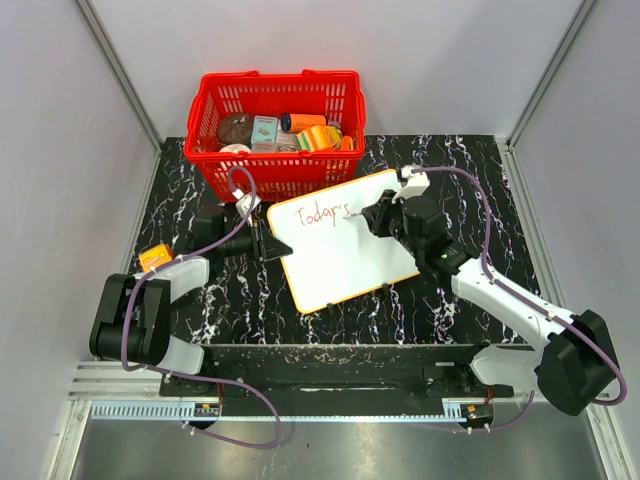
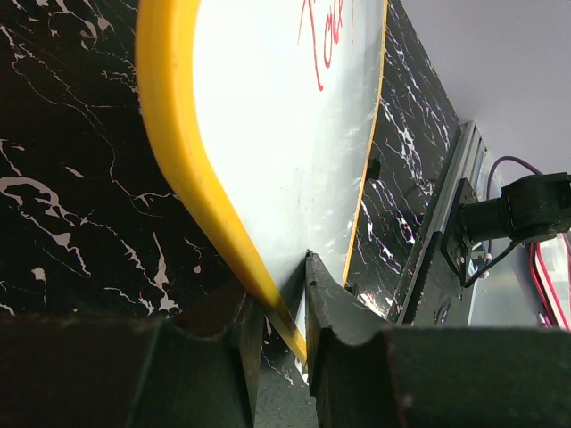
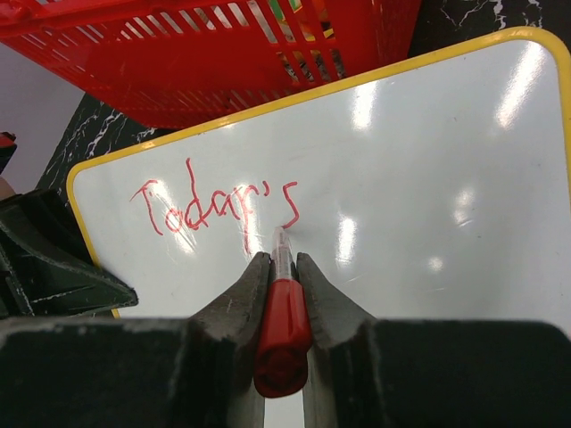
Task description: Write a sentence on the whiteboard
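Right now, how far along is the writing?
Done: one red word, "Today's", at the whiteboard's upper left. In hand: right gripper holds the marker, tip beside the "s"; left gripper clamps the board's rim. Left: the rest of the sentence; most of the board is blank.

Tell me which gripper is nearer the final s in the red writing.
Right. The right gripper holds the marker with its tip beside that s; the left gripper clamps the whiteboard's left edge, beyond the T.
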Controlling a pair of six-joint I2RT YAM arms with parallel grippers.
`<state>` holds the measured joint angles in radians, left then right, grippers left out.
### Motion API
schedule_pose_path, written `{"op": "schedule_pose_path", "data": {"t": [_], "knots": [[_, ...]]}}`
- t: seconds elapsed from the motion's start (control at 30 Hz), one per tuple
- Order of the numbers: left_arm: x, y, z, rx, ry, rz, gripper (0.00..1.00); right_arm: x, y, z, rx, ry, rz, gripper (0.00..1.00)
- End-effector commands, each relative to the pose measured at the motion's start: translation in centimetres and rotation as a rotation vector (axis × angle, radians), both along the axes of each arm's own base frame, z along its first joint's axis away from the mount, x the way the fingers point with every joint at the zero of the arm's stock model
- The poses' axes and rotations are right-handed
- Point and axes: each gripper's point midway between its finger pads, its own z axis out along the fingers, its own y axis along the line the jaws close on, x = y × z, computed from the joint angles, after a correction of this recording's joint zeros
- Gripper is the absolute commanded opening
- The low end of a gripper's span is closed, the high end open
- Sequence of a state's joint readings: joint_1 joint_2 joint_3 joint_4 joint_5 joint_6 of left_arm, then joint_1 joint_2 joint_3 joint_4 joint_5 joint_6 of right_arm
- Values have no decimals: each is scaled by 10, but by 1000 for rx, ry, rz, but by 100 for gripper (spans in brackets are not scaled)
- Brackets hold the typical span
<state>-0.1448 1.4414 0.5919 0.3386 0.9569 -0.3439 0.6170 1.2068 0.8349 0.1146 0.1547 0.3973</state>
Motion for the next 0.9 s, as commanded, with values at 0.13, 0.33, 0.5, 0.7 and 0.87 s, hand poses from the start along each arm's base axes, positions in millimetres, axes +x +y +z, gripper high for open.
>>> {"op": "schedule_pose_path", "data": {"t": [0.13,0.33,0.5,0.7,0.87], "knots": [[2,1,-14,79,-79,-2,0,3,6,22,51,-40,22,0],[1,1,-14,81,-79,-1,0,7,-4,49,51,-111,-19,0],[2,1,-14,81,-80,0,0,20,-21,51,15,-117,-90,0],[2,1,-15,82,-77,0,0,28,-39,57,0,-142,-156,0],[2,1,-14,81,-80,0,0,33,-45,66,-2,-165,-187,0]]}}
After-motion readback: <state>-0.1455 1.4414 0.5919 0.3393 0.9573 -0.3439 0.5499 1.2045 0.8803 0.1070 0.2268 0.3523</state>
